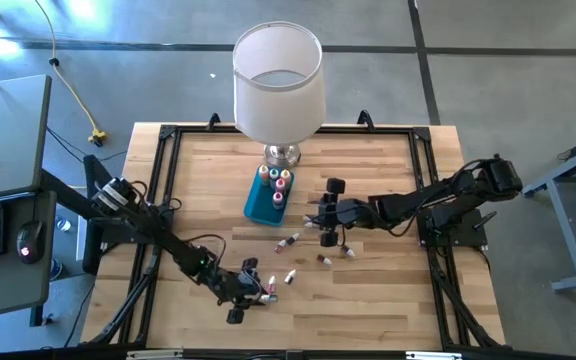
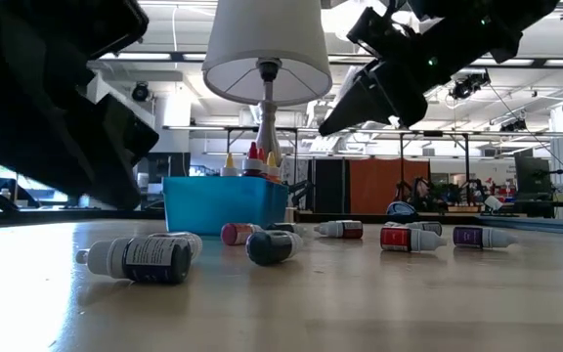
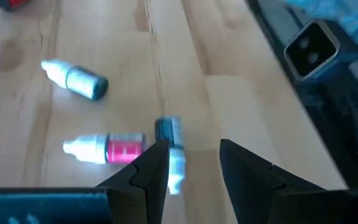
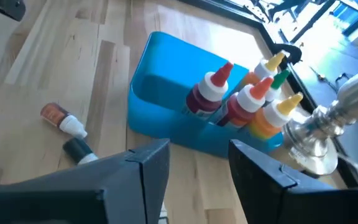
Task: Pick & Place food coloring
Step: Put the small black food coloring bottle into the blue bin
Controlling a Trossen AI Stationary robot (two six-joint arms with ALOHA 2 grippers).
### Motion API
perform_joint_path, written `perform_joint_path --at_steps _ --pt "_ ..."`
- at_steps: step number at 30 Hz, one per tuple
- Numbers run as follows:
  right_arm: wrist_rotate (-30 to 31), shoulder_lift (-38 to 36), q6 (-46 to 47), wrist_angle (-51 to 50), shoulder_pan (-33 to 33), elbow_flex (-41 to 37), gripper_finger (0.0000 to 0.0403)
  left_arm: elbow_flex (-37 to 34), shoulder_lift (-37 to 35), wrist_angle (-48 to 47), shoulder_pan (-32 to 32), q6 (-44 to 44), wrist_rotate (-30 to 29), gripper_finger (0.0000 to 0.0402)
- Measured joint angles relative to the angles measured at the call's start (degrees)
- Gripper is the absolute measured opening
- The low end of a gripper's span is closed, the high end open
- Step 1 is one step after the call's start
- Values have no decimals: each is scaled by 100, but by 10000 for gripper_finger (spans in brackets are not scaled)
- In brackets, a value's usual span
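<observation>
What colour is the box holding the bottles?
Blue; the tray shows best in the right wrist view.

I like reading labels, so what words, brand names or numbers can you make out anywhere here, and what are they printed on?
None can be read.
Dark bottle lying nearest in the low view: label print too blurred.
Pink-labelled bottle by the open left gripper: no legible text.
Bottles in the blue tray: no lettering visible.

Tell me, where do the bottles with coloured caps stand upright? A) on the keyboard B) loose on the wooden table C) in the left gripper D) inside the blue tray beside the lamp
D: in the right wrist view the upright bottles sit in the blue tray by the lamp's base.
</observation>
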Motion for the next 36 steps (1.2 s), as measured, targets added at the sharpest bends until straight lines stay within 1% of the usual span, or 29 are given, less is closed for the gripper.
perform_joint_path --at_steps 5,10,21,26,28,32,36 --pt "-89 0 75 -13 0 -14 157 22 114 -37 -86 3 -378 140" --pt "-279 0 77 15 2 -14 157 22 114 -63 -77 20 -423 140" --pt "-283 0 76 12 2 -14 157 22 116 -35 -77 23 -485 140" --pt "-283 2 77 12 2 -14 157 22 363 248 -77 -31 -515 140" --pt "-283 2 77 15 2 -14 157 105 527 397 -77 -85 -432 140" --pt "-283 3 77 12 2 -14 157 199 735 364 -77 -111 -435 140" --pt "-283 4 77 12 2 -14 157 194 760 325 -75 -110 -425 140"
